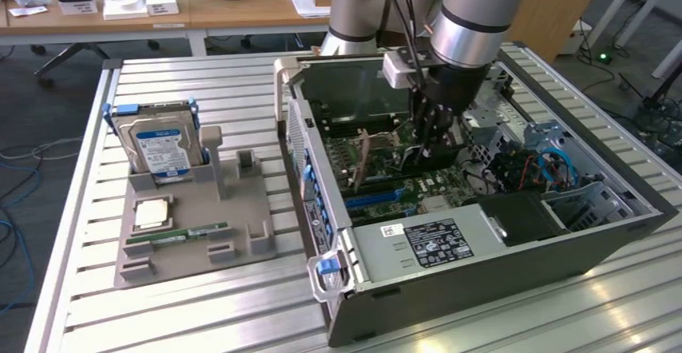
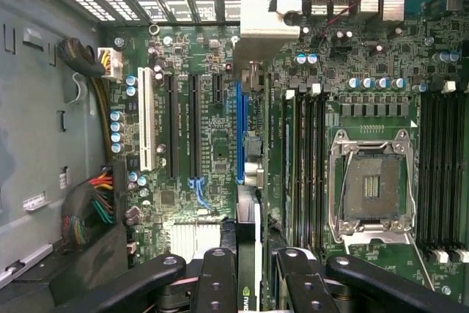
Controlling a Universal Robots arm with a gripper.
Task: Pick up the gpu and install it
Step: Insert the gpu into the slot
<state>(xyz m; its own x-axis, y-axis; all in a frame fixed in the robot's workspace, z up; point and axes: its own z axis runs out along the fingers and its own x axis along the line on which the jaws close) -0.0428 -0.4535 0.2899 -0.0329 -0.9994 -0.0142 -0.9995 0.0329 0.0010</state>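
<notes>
We note the arm (image 1: 469, 17) reaching down into the open computer case (image 1: 480, 257), which lies on its side on the slatted metal bench (image 1: 160, 313).

The end effector (image 2: 253, 284) sits low inside the case, over the motherboard (image 2: 212, 144). Its fingers (image 2: 216, 276) are drawn in to a narrow gap and clamp the gpu (image 2: 249, 218) between them.

- In the wrist view we see the card edge-on. It runs from the fingers out to its pale metal bracket (image 2: 267, 23) by the slotted rear wall of the case.
- The card lies alongside the long blue slot (image 2: 239, 133), and the two look parallel.
- We cannot tell whether the card's edge is touching the slot or is above it.
- A white slot (image 2: 146, 122) lies further off on one side of the card. The open CPU socket (image 2: 370, 185) is on the other side.

On the exterior view's left of the case, a grey parts holder (image 1: 245, 225) stands on the bench, well apart from the end effector.

- A hard drive (image 1: 160, 149) with a blue-white label stands upright in it.
- A square processor chip (image 1: 152, 212) lies flat in front of the drive.
- A narrow green memory stick (image 1: 176, 235) lies just beside the chip.
</notes>
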